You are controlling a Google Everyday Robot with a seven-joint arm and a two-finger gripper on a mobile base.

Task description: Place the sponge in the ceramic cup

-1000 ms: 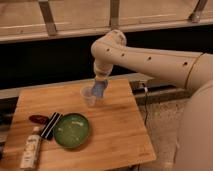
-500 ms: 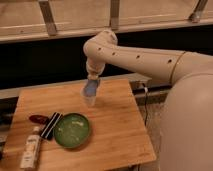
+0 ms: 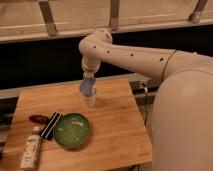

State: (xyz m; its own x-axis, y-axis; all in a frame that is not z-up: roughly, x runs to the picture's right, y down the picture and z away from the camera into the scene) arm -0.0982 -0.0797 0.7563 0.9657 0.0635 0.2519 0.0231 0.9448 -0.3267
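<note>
The robot's white arm (image 3: 135,55) reaches in from the right, bends at a rounded joint high above the back of the wooden worktop (image 3: 115,130), and drops straight down. At its lower end the claw (image 3: 88,82) hangs over the rear middle of the worktop, closed on the light blue sponge (image 3: 87,90). The sponge hangs from the claw, its lower end at the rim of the ceramic cup (image 3: 90,99); I cannot tell whether it reaches inside the cup or only touches its top edge.

The cup, small, whitish and without a handle, stands upright on the worktop directly under the claw, toward the back edge and about midway across.

In front of the cup and a little to the left sits a round green bowl (image 3: 71,131) with pale marks on its inside. Just beside the bowl's left rim lies a flat black object (image 3: 50,125), set at a slant. Left of that, a small dark red object (image 3: 38,119) lies on the wood. Near the front left corner a white bottle (image 3: 31,149) lies on its side, pointing toward the back.

The robot's large white body (image 3: 182,125) fills the right side of the view.
</note>
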